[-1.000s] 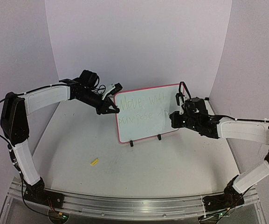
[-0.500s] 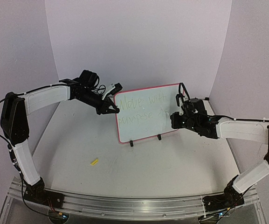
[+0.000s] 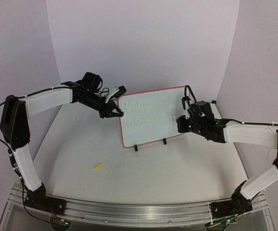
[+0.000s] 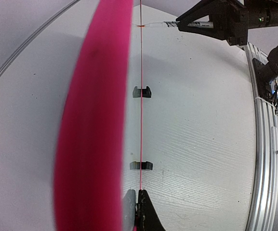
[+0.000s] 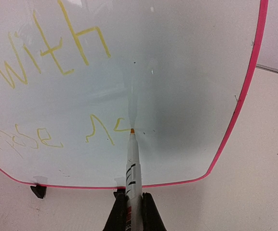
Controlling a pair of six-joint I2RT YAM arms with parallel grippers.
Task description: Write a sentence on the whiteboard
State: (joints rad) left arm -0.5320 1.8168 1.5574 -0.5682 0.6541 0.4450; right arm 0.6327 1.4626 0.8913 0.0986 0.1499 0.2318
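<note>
The whiteboard (image 3: pixel 151 115), white with a pink-red frame and two black feet, stands upright mid-table. Faint yellow-green handwriting, the sentence (image 3: pixel 146 112), fills two lines; in the right wrist view it (image 5: pixel 57 43) reads "with" above more strokes. My left gripper (image 3: pixel 119 113) is shut on the board's left edge; in the left wrist view the frame (image 4: pixel 93 120) runs edge-on from between my fingers (image 4: pixel 146 219). My right gripper (image 3: pixel 181 123) is shut on a white marker (image 5: pixel 133 168). Its orange tip touches the board at the end of the second line.
A small yellow scrap (image 3: pixel 97 167) lies on the table left of centre. The board's black feet (image 3: pixel 135 148) rest on the white tabletop. White walls close in the back and sides. A metal rail (image 3: pixel 129 209) runs along the near edge.
The right gripper has shifted slightly right along the second line with the marker. The left arm and board have not moved.
</note>
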